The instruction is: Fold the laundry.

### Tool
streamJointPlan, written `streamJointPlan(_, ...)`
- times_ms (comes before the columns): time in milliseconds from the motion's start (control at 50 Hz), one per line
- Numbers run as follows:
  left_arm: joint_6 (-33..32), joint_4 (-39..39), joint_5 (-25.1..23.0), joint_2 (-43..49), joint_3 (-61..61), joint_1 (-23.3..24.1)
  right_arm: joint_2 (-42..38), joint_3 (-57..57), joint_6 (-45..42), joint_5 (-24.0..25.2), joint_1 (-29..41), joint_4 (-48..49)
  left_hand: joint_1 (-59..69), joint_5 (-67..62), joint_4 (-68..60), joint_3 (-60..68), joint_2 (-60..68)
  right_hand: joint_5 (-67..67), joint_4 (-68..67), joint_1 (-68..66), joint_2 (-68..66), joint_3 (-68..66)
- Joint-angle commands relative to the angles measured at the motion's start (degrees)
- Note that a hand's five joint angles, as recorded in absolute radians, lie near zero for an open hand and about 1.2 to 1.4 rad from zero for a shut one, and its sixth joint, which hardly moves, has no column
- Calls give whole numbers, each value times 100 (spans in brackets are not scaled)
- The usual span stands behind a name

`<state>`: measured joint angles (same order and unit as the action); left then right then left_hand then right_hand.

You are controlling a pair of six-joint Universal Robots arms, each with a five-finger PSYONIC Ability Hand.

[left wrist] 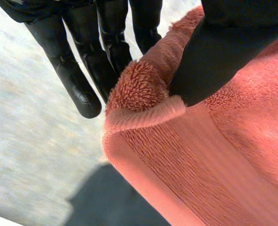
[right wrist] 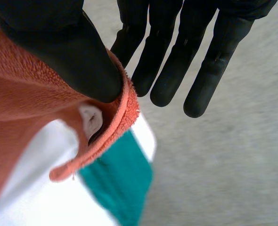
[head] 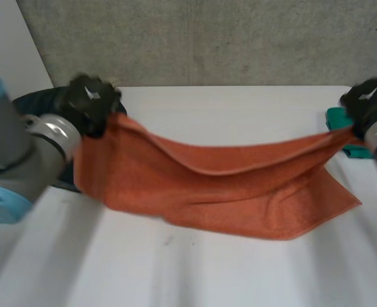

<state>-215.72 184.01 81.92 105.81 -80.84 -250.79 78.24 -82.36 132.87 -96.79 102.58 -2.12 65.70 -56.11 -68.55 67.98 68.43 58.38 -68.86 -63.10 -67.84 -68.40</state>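
Soft, even light falls from above. The white table [head: 239, 275] is bright, and the grey wall [head: 207, 38] right behind it is evenly lit. The towel [head: 239, 198] casts a faint, soft-edged shadow on the table along its near edge, and its sagging top fold shades a darker band beneath. The left hand [left wrist: 106, 42] shows a dull sheen, while the right hand [right wrist: 200, 70] looks nearly flat black.

A white desk [head: 239, 109] stands before a rough grey concrete wall [head: 239, 38] with a faint vertical seam; a smooth pale panel [head: 9, 38] adjoins at left.
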Motion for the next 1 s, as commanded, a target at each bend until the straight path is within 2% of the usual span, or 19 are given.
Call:
streamJointPlan(20, 548, -954, -255, -1079, 279, -373, 1069, 615, -366, 441, -160, -1210, 1430, -1389, -1145, 1202, 1157, 1162, -1114, -1690, -1216, -1160)
streamJointPlan(140, 611, -1788, -440, -1124, 368, -768, 1439, 774, -560, 530, -256, -1905, 1430, -1389, -1145, 1202, 1157, 1162, -1114, -1690, -1216, -1160)
streamJointPlan(220, 584, -2062, -466, -1019, 280, -1084, 1510, 642, -718, 547, -449, -2204, 1430, -1389, -1145, 1202, 1157, 1162, -1114, -1690, -1216, -1160)
streamJointPlan(280, 575, -2063, -475, -721, 183, -1112, 1396, 476, -745, 591, -529, -2266, 1430, -1389, -1145, 1202, 1157, 1162, -1114, -1690, -1216, -1160)
streamJointPlan(380, 523, -2010, -458, 254, 428, -1059, 431, 510, -754, 592, -546, -2205, 1430, -1389, -1145, 1202, 1157, 1162, -1114, -1690, -1216, -1160)
streamJointPlan(420, 514, -1914, -449, 606, 700, -1042, -211, 817, -718, 539, -503, -2196, 1430, -1389, -1145, 1202, 1157, 1162, -1114, -1690, -1216, -1160)
streamJointPlan(540, 558, -1132, -326, 1749, 2290, -717, -1073, 1818, -481, 214, -441, -1653, 1430, -1389, -1145, 1202, 1157, 1162, -1114, -1690, -1216, -1160)
streamJointPlan(640, 672, -43, 122, 2259, 3626, -602, -1399, 2856, -95, -129, -397, 200, 1430, -1389, -1145, 1202, 1157, 1162, -1114, -1690, -1216, -1160)
streamJointPlan(680, 829, 686, 359, 2391, 4128, -541, -1391, 2962, 28, -164, -388, 955, 1430, -1389, -1145, 1202, 1157, 1162, -1114, -1690, -1216, -1160)
streamJointPlan(700, 891, 941, 412, 2409, 4260, -523, -1356, 2962, 151, -217, -362, 1734, 1430, -1389, -1145, 1202, 1157, 1162, -1114, -1690, -1216, -1160)
streamJointPlan(740, 1066, 1729, 544, 2409, 4462, -506, -1286, 2936, 257, -252, -327, 2415, 1430, -1389, -1145, 1202, 1157, 1162, -1114, -1690, -1216, -1160)
streamJointPlan(780, 1190, 2172, 579, 2401, 4498, -497, -1198, 2823, 275, -270, -239, 3074, 1430, -1389, -1145, 1202, 1157, 1162, -1114, -1690, -1216, -1160)
streamJointPlan(840, 1383, 2762, 615, 2383, 4455, -470, -1162, 2726, 327, -270, -81, 3279, 1430, -1389, -1145, 1202, 1157, 1162, -1114, -1690, -1216, -1160)
streamJointPlan(900, 1533, 2745, 641, 2374, 4296, -462, -1188, 2603, 363, -270, 7, 3280, 1430, -1389, -1145, 1202, 1157, 1162, -1114, -1690, -1216, -1160)
streamJointPlan(1000, 1858, 2675, 606, 2287, 3375, -462, -1171, 2033, 485, -182, -54, 3262, 1430, -1389, -1145, 1202, 1157, 1162, -1114, -1690, -1216, -1160)
